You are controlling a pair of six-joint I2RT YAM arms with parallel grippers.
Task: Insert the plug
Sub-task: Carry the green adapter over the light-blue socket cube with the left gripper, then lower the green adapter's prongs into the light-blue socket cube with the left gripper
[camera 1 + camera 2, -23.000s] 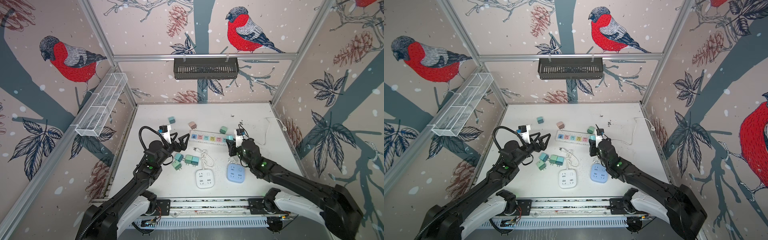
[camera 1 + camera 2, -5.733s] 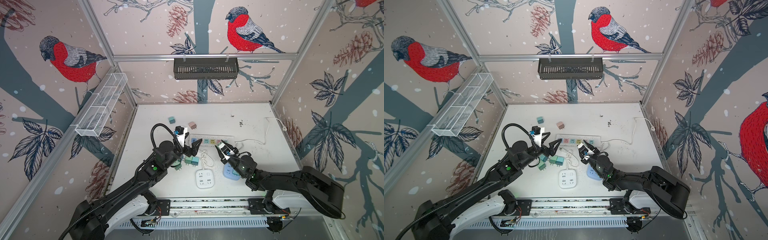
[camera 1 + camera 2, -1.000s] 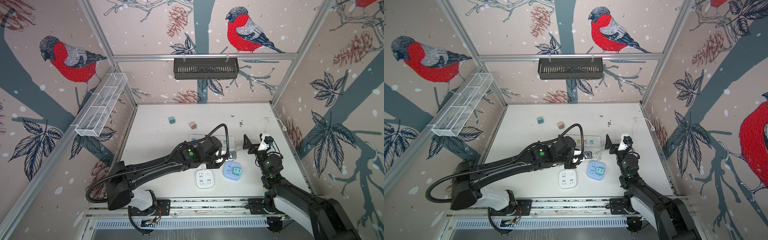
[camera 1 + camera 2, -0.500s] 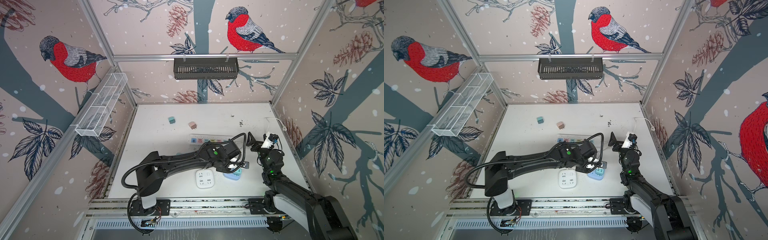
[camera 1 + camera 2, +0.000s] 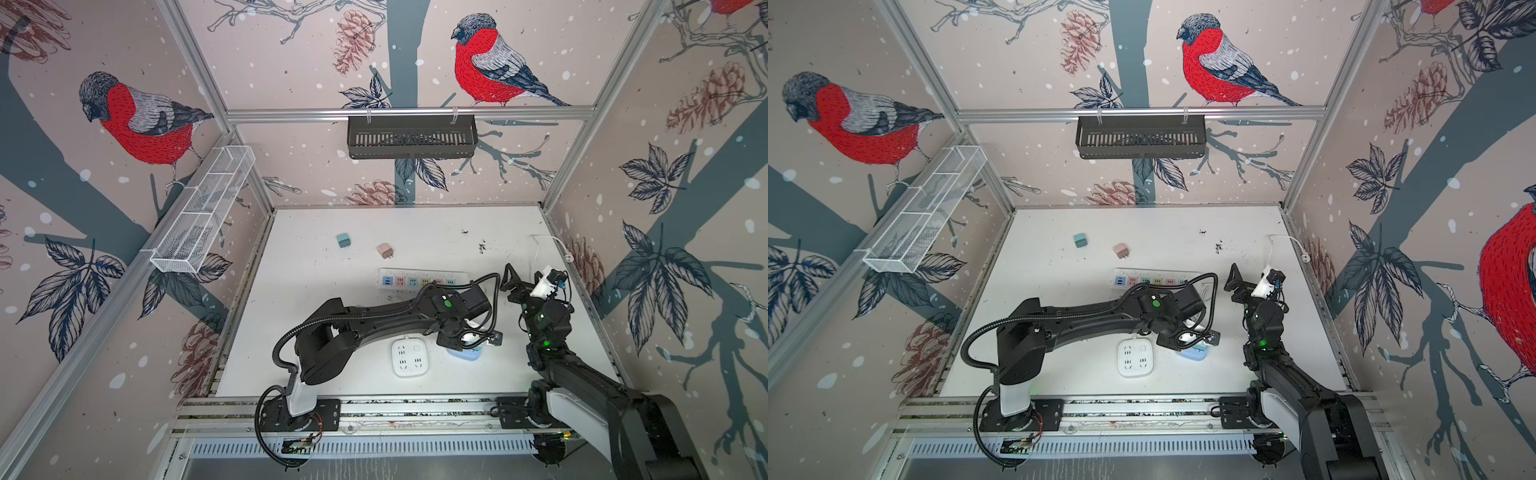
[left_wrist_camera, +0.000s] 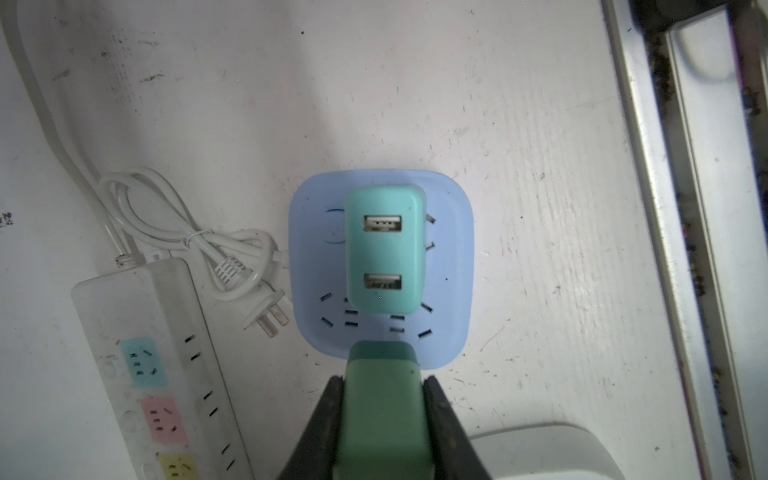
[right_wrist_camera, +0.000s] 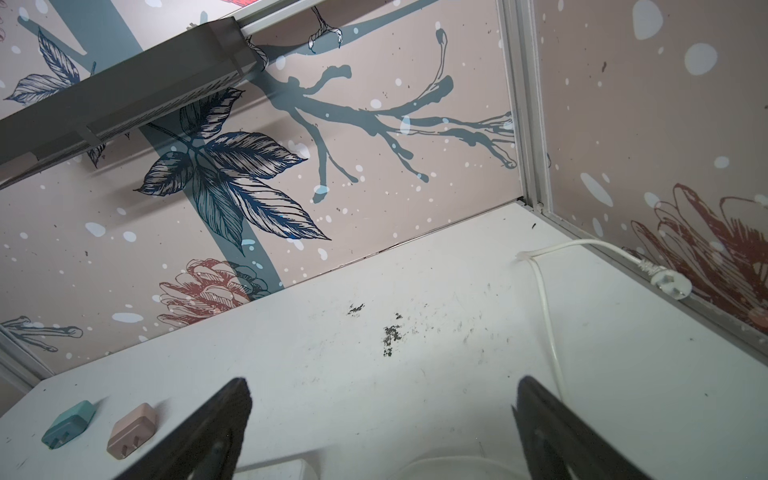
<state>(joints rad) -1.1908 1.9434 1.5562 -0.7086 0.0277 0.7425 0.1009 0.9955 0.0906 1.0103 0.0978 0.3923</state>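
The left gripper [image 6: 383, 392] hangs over the blue socket [image 6: 455, 266], its fingers [image 6: 324, 419] clamped on a green plug [image 6: 384, 436].
The white socket [image 5: 409, 358] lies just left of the blue one with nothing in it. A teal charger [image 6: 384, 249] already stands plugged into the blue socket's middle, so the free slots [image 6: 351, 318] at the edge nearest the held plug look the best aim. The plug's prongs are hidden under its body. I would square the body to those slots, come straight down and press without tilting, since the unheld socket may slide or tip. Far right, the right gripper [image 7: 382, 384] is raised, spread wide and empty; it could steady the socket.
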